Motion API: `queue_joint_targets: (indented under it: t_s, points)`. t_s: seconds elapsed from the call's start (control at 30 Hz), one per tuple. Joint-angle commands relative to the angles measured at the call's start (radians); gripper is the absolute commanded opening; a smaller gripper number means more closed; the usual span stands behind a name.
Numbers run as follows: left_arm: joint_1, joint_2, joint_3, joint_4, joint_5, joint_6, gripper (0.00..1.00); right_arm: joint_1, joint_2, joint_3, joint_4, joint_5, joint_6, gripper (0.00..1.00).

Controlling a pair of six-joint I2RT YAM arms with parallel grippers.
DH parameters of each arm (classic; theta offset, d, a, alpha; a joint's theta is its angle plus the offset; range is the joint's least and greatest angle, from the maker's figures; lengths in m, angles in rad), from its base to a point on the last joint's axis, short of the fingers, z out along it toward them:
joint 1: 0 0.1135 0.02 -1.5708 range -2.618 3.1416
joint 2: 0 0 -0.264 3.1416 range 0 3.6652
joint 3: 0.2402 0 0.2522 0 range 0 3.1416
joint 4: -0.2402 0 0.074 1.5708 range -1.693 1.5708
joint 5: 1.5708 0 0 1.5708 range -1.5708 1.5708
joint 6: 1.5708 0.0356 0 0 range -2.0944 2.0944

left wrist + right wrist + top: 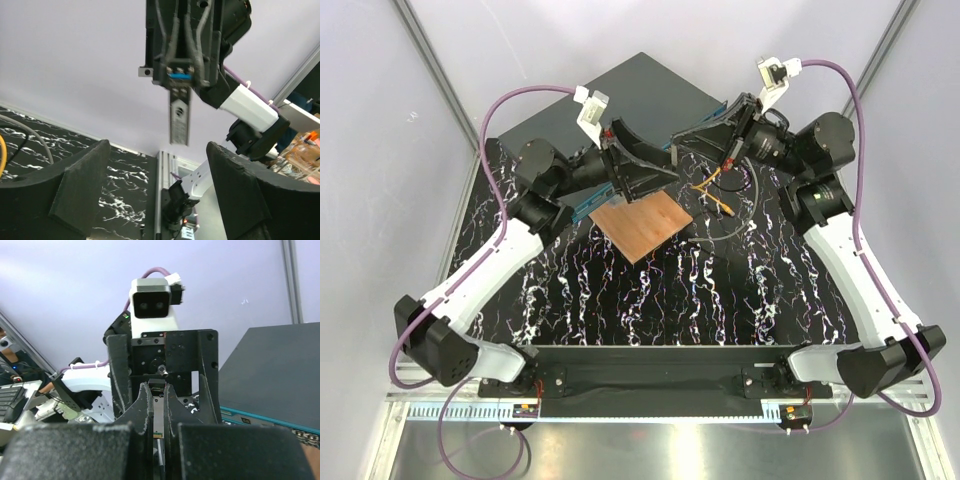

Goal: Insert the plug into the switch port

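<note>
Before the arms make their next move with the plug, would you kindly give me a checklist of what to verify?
1. Right gripper shut on the plug: ok.
2. Left gripper open: ok.
3. Plug centred sideways between the left fingers: not ok. How far in it reaches: cannot tell.
4. Plug seated in the switch port: not ok. It is held in the air, off the switch.
5. Chosen port on the teal front face free: cannot tell. The ports are too small here, and the left arm hides most of that face from above.
</note>
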Motion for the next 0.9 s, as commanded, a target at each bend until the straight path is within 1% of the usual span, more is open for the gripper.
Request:
queue_joint_targets:
  t_s: [0.0,0.1,0.17,0.2,0.27,0.3,0.33,0.43,0.6,0.63,0.67,0.7,0.73,0.77,0.8,0.83,0.87]
  points:
    - [-0.004,0.02,0.053,0.146,-0.025,-0.108,0.79,0.023,-0.014,-0.025,0.094,0.005,0.046,0.0]
    - [-0.01,0.04,0.049,0.24,-0.003,-0.179,0.71,0.023,-0.02,-0.043,0.094,0.012,0.034,0.0]
    - [-0.02,0.047,0.052,0.254,0.009,-0.183,0.67,0.024,-0.022,-0.05,0.097,0.014,0.031,0.0]
    - [-0.027,0.047,0.055,0.257,0.009,-0.182,0.58,0.024,-0.024,-0.05,0.102,0.012,0.033,0.0]
    - [-0.032,0.053,0.059,0.251,0.012,-0.17,0.46,0.024,-0.024,-0.053,0.109,0.014,0.039,0.0]
    - [-0.03,0.055,0.062,0.249,0.017,-0.17,0.34,0.024,-0.027,-0.053,0.109,0.015,0.04,0.0]
    - [-0.032,0.056,0.064,0.245,0.023,-0.17,0.28,0.024,-0.027,-0.051,0.108,0.014,0.039,0.0]
    - [-0.029,0.05,0.052,0.226,0.052,-0.148,0.12,0.024,-0.039,-0.05,0.088,0.015,0.022,0.0]
    - [-0.017,0.023,0.04,0.163,0.06,-0.09,0.11,0.023,-0.063,-0.06,0.06,0.003,-0.009,0.0]
    - [-0.015,0.018,0.049,0.151,0.061,-0.082,0.08,0.023,-0.066,-0.062,0.057,0.003,-0.01,0.0]
    - [-0.011,0.017,0.059,0.13,0.066,-0.07,0.0,0.021,-0.063,-0.056,0.048,0.003,-0.026,0.02]
    - [-0.012,0.018,0.076,0.037,0.078,-0.014,0.0,0.021,-0.06,-0.041,-0.025,-0.003,-0.044,0.14]
    - [-0.011,0.026,0.104,-0.025,0.095,0.026,0.0,0.021,-0.053,-0.002,-0.077,-0.008,-0.067,0.44]
    - [-0.011,0.027,0.151,-0.085,0.116,0.075,0.0,0.015,-0.048,0.024,-0.131,-0.021,-0.151,0.53]
    - [-0.011,0.023,0.177,-0.233,0.145,0.216,0.0,-0.001,-0.044,0.056,-0.294,-0.065,-0.217,0.59]
    - [-0.009,0.017,0.199,-0.328,0.149,0.313,0.0,-0.012,-0.033,0.14,-0.405,-0.08,-0.296,0.62]
    - [-0.009,-0.003,0.231,-0.419,0.15,0.412,0.0,-0.022,-0.028,0.182,-0.511,-0.092,-0.479,0.65]
